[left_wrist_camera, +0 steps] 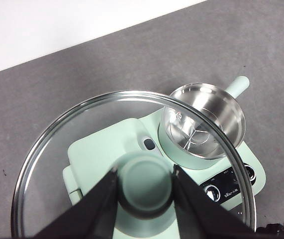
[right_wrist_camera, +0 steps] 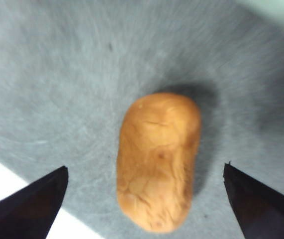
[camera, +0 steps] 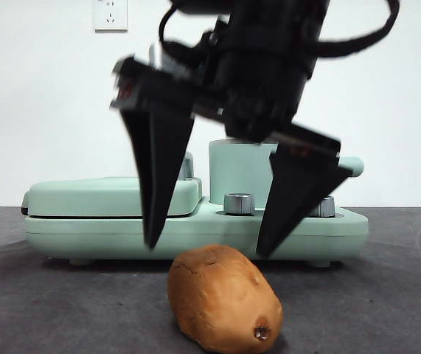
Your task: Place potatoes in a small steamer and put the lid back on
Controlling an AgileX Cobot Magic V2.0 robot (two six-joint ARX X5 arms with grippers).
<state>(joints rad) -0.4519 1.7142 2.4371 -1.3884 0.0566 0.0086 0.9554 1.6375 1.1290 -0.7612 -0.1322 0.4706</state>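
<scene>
Right gripper (camera: 206, 247) spread wide just above the potato (camera: 225, 299) on the table (camera: 48, 302), left gripper (left_wrist_camera: 144, 184) clamped on the lid (left_wrist_camera: 72, 124) knob above the steamer (left_wrist_camera: 204, 127).

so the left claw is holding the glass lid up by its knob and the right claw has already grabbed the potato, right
Not quite. The right claw is open above the potato, which lies on the table untouched, as the right wrist view shows. The left claw does hold the lid by its knob.

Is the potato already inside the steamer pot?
No: the left wrist view shows the steamer empty down to its steel, and the potato lies on the table under the open right claw.
</scene>
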